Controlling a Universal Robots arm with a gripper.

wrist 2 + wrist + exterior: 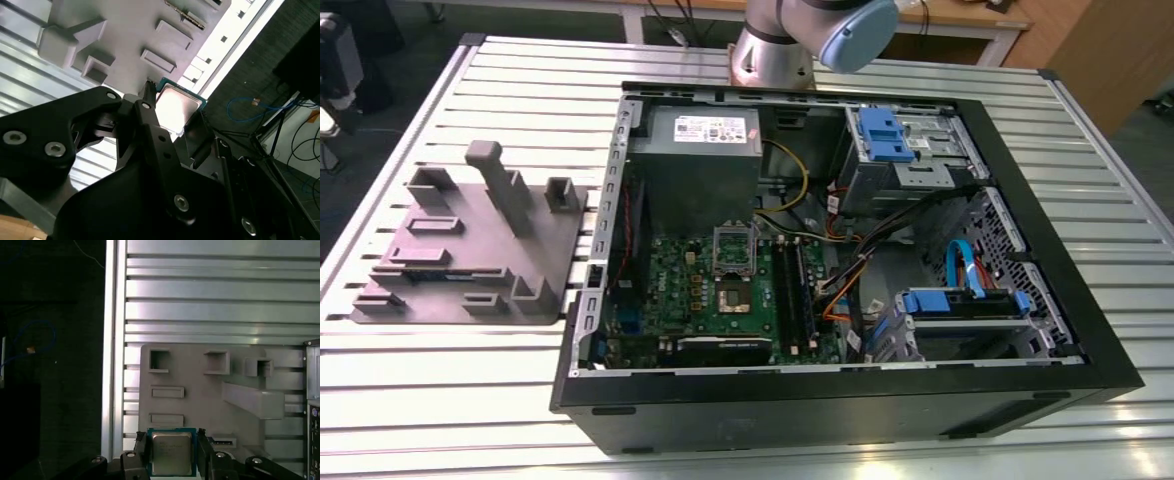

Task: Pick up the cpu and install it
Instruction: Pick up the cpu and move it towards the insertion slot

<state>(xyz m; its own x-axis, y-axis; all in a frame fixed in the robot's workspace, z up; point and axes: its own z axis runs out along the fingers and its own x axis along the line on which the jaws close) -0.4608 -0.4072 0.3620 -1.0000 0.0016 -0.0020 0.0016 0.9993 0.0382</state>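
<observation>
Bench: slatted metal bench (520, 80) under everything.
Tray: a gray moulded tray (454, 250) with blocks and pockets lies on the bench at the exterior view's left. It is apart from the computer and is seen in both wrist views too (200, 405) (125, 30).
Case: a black computer case (603, 230) lies on its side with its top open, to the right of the tray.
Power box: a gray power box (700, 160) sits at the far end of the case.
Board: a green board (680, 270) lies flat on the case floor, nearer than the power box.
Socket: the socket (734, 290) on the board is bare, and its silver bracket (734, 245) stands up just behind it.
Arm: my arm (781, 50) shows at the far edge of the bench, behind the case.
Drive cages: two cages with blue parts, one far (881, 135) and one near (961, 300), sit at the exterior view's right, with cables between them.
Jaws: my jaws are narrow and closed onto the cpu, with a black finger (205, 452) on each of two opposite edges.
Cpu: the cpu (171, 452) (175, 107) is between my fingers with its silver top showing (green rim around it). The tray and the bench are behind it.
</observation>
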